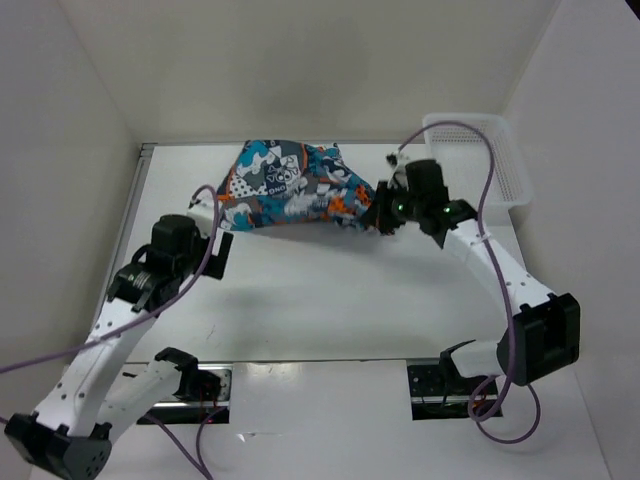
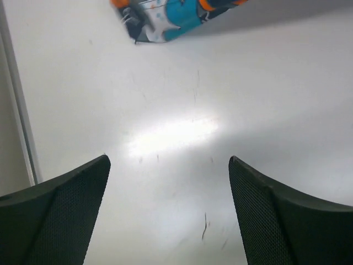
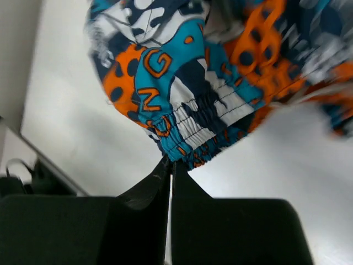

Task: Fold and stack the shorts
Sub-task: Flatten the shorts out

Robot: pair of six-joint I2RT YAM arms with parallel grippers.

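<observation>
The right gripper (image 3: 170, 161) clamps just the elastic edge of the shorts (image 1: 290, 190), raised over the far bench (image 1: 330, 300); the left gripper (image 2: 168, 159) gapes empty. That thin bite could slip, dropping them crumpled.

Bright, glare on table (image 2: 176, 135), shorts (image 3: 220, 72) blurred

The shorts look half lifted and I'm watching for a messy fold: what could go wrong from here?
1. The right pincer is shut on only a thin bit of the elastic edge of the shorts, so the cloth may slip free.
2. The left pincer stands open over the bare table, holding nothing. Held from one side only, the shorts may sag and bunch instead of folding flat.
</observation>
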